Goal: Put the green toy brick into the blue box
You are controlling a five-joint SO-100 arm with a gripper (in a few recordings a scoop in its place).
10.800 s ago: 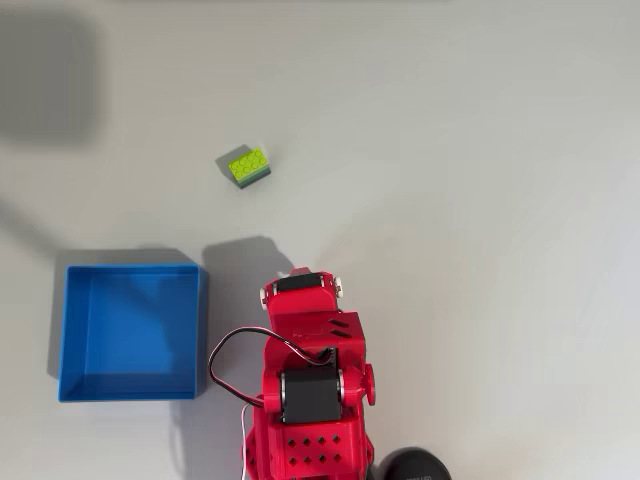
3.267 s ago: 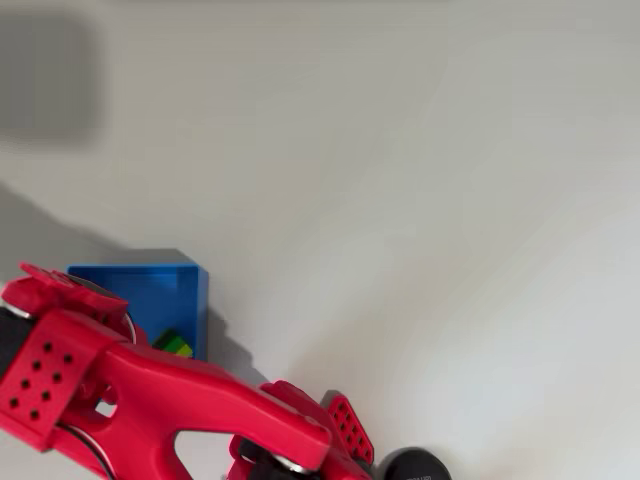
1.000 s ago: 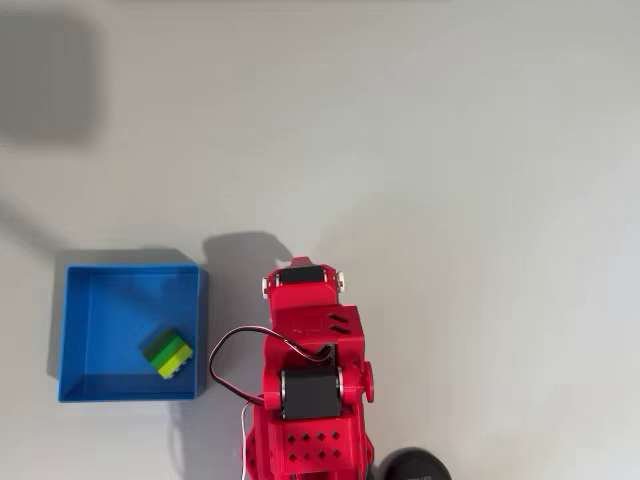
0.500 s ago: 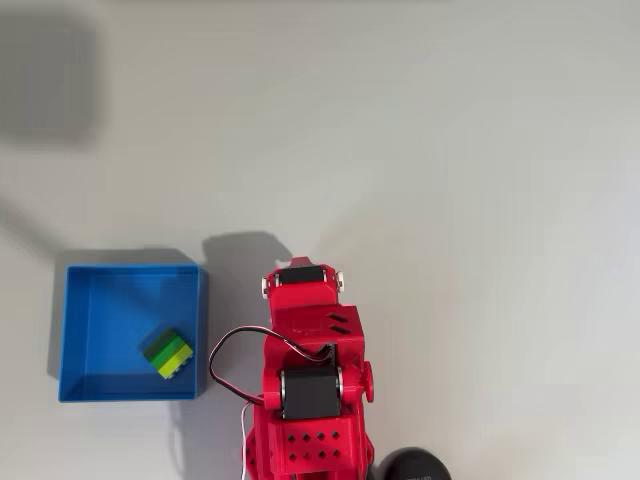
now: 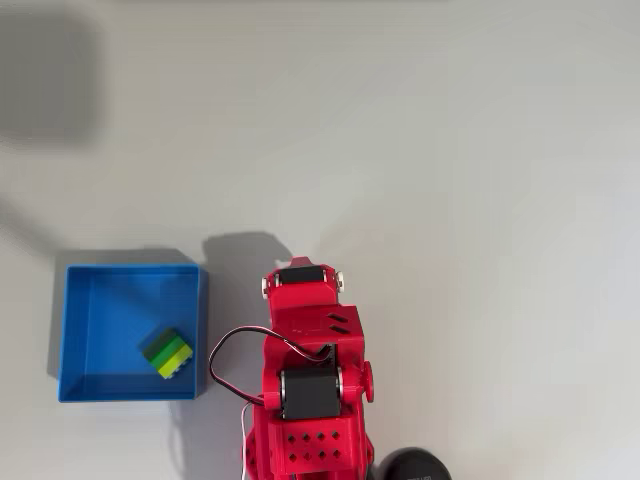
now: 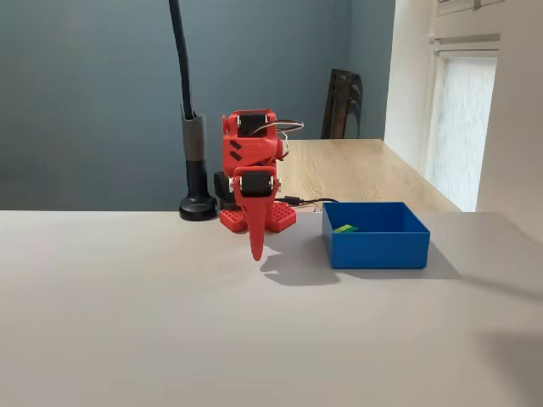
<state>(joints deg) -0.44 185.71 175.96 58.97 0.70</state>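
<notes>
green toy brick (image 5: pixel 167 354) now in blue box (image 5: pixel 80 388)

Overhead view: looks straight down on the table (image 5: pixel 480 150); arm base at the bottom edge.
Fixed view: low, table height, facing the red arm (image 6: pixel 253 182) from the front.
Shared: arm, blue box (image 5: pixel 75 335) (image 6: pixel 377 246), surrounding tabletop.

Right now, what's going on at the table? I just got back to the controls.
Nothing is being handled. The green toy brick lies on the floor of the blue box, near its bottom-right corner in the overhead view. The red arm is folded up beside the box, its pincer pointing down above the table, holding nothing and looking shut. The job looks done.
</notes>
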